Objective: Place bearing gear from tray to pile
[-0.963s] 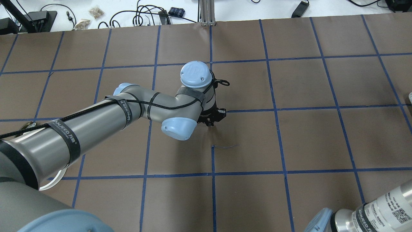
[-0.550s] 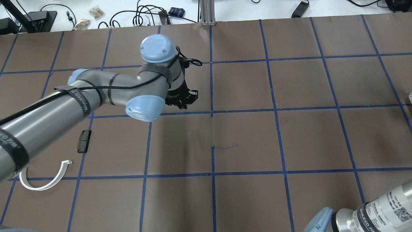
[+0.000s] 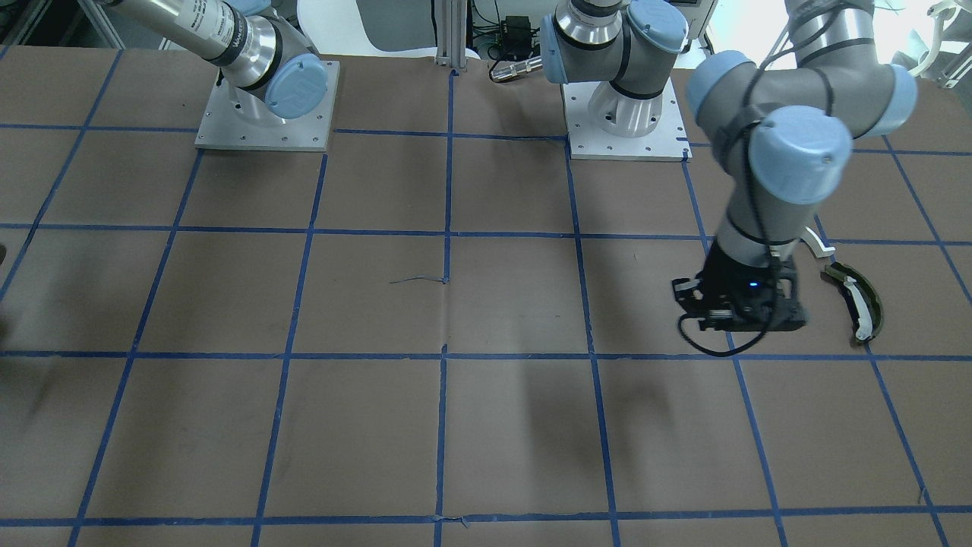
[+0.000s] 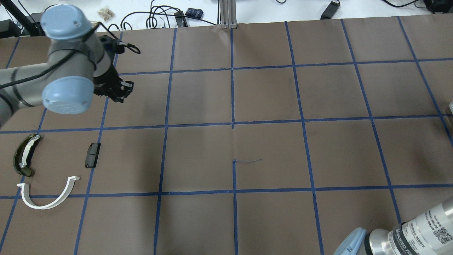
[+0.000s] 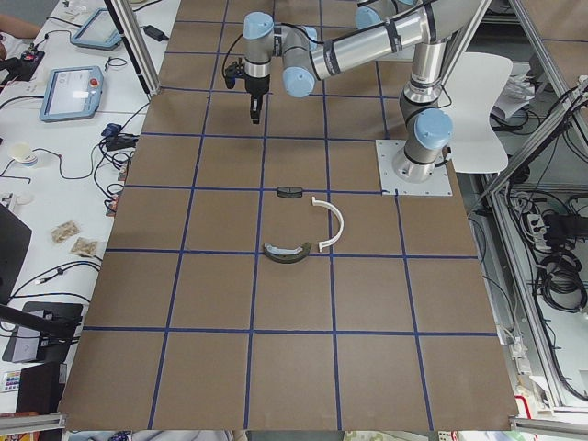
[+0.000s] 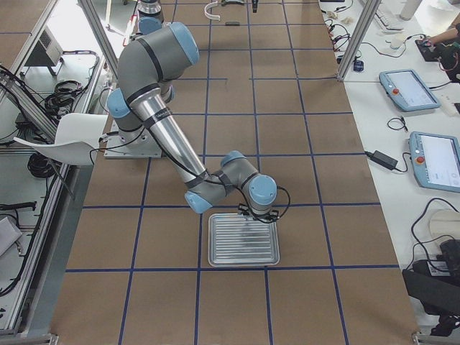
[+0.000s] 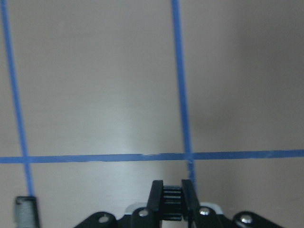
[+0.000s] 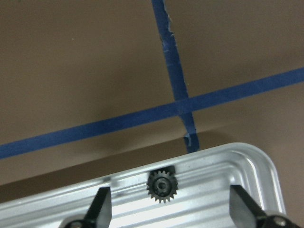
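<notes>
My left gripper [image 4: 118, 92] is shut on a small black toothed bearing gear [image 7: 172, 202], held above the brown table; it also shows in the front view [image 3: 740, 319]. The pile lies nearer the robot and to its left: a white half-ring [image 4: 46, 203], an olive-green curved piece with a white insert [image 4: 24, 154] and a small dark block [image 4: 92, 155]. My right gripper [image 8: 170, 194] is open over the far rim of the silver ribbed tray [image 8: 247, 161]. A second dark gear [image 8: 162, 185] lies in the tray between its fingers [image 8: 100, 203].
The tray [image 6: 243, 241] lies on the robot's right end of the table. The table is brown paper with a blue tape grid [image 4: 233, 124]. Cables and small devices [image 4: 170, 16] lie past the far edge. The arm bases [image 3: 626, 114] are bolted at the robot's edge.
My left arm has swung from the table's middle to the far left, with the gripper still shut. The pile, earlier hidden under the arm, now shows.
</notes>
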You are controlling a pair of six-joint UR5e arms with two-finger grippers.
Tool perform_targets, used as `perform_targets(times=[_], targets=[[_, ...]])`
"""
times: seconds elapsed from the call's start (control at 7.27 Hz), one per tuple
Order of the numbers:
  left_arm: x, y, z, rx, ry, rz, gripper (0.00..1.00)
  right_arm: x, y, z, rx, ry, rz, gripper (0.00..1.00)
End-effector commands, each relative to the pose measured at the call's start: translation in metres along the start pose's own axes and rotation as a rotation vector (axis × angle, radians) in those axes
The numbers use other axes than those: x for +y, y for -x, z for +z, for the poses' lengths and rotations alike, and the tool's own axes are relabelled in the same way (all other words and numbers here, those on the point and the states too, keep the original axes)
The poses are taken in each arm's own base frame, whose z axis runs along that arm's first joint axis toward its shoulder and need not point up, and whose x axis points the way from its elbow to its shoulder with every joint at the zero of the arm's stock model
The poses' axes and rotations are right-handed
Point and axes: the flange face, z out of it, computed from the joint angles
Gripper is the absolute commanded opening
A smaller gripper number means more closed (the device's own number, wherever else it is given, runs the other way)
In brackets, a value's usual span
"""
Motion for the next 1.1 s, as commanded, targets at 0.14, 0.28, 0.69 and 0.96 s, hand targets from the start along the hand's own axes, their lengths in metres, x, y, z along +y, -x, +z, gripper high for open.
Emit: perform_targets(times=[0.14,0.28,0.69,0.96], targets=[[0.032,0.158,0.08,0.086,0.088,0.035,0.0,-0.002,0.002,0.005,-0.001,-0.002,-0.003,0.83],[0.036,0.177,0.101,0.08,0.08,0.017,0.0,-0.001,0.002,0.004,0.001,0.001,-0.007,0.74],[0.041,0.194,0.155,0.134,0.149,0.061,0.0,-0.001,0.003,0.004,-0.005,0.006,-0.007,0.19],[0.059,0.22,0.175,0.164,0.184,0.02,0.0,0.0,0.003,-0.003,0.0,0.019,-0.003,0.11]])
